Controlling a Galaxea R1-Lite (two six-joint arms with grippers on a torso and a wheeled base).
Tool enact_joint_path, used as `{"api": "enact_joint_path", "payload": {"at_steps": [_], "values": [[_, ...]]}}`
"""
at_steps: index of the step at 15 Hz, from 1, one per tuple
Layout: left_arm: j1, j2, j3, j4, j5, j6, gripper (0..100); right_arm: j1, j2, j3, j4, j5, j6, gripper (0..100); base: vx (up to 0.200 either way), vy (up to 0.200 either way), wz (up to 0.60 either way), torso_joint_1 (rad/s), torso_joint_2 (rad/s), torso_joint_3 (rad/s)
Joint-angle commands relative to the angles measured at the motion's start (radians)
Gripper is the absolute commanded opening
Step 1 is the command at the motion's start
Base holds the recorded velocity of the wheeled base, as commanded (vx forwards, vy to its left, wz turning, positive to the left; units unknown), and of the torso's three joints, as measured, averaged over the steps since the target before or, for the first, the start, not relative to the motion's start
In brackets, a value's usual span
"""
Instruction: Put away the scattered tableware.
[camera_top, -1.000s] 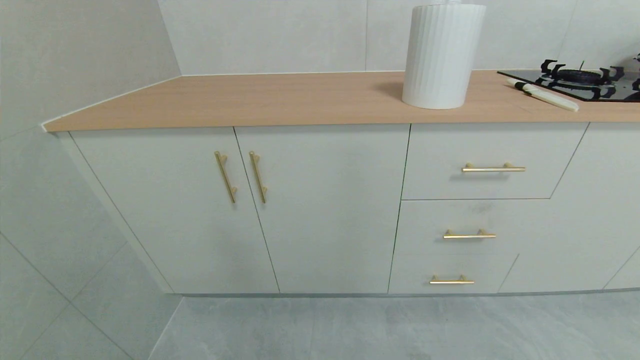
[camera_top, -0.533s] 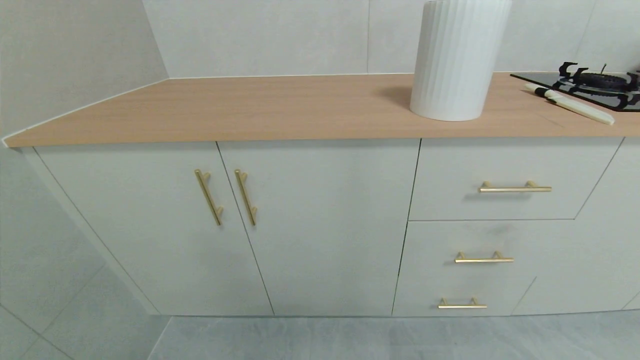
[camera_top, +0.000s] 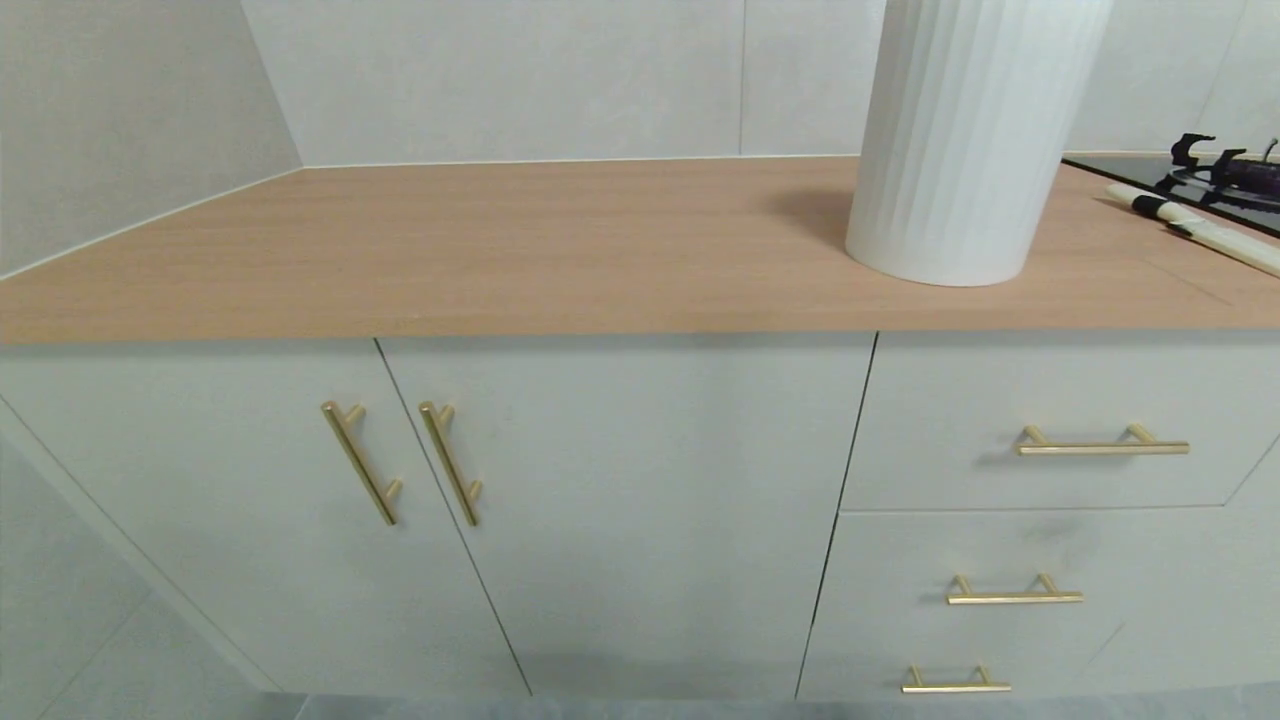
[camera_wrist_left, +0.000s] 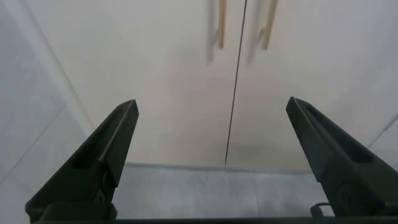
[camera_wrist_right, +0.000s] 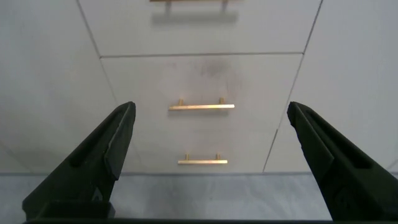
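Observation:
A tall white ribbed container (camera_top: 970, 140) stands on the wooden countertop (camera_top: 500, 250) at the right. A cream knife with a black band (camera_top: 1195, 228) lies farther right, by the stove. My left gripper (camera_wrist_left: 211, 109) is open, held low facing the cabinet doors with gold handles (camera_wrist_left: 219, 25). My right gripper (camera_wrist_right: 211, 112) is open too, held low facing the drawer fronts and their gold handles (camera_wrist_right: 201, 107). Nothing sits between either pair of fingers.
A black gas stove (camera_top: 1220, 175) sits at the far right of the counter. Below it are two cabinet doors (camera_top: 620, 500) and a stack of three drawers (camera_top: 1040, 450). A tiled wall closes off the left side, and grey floor lies below.
The whole head view has shifted: the counter and cabinets now look nearer and larger, with things lower and more spread out in the picture. The camera has moved closer; no object has moved.

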Motion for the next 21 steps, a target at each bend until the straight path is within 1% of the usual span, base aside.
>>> {"api": "enact_joint_path", "payload": {"at_steps": [1,7,19,21], "values": [[0.001,0.002,0.0,0.0,0.001,0.0,100,0.0,0.002,0.0,0.0,0.0,-0.001,100,0.0,0.0,0.0,0.0,0.0,0.0],[0.001,0.0,0.0,0.0,0.001,0.001,100,0.0,0.002,0.0,0.0,0.0,0.001,100,0.0,0.0,0.0,0.0,0.0,0.0],[-0.001,0.002,0.002,0.0,0.001,0.0,100,0.0,0.002,0.0,0.0,0.0,-0.001,100,0.0,-0.2,0.0,0.001,0.0,0.003],[-0.001,0.002,0.0,0.0,0.001,0.0,100,0.0,0.002,0.0,0.0,0.0,-0.001,100,0.0,0.0,0.0,0.0,0.0,0.0]]}}
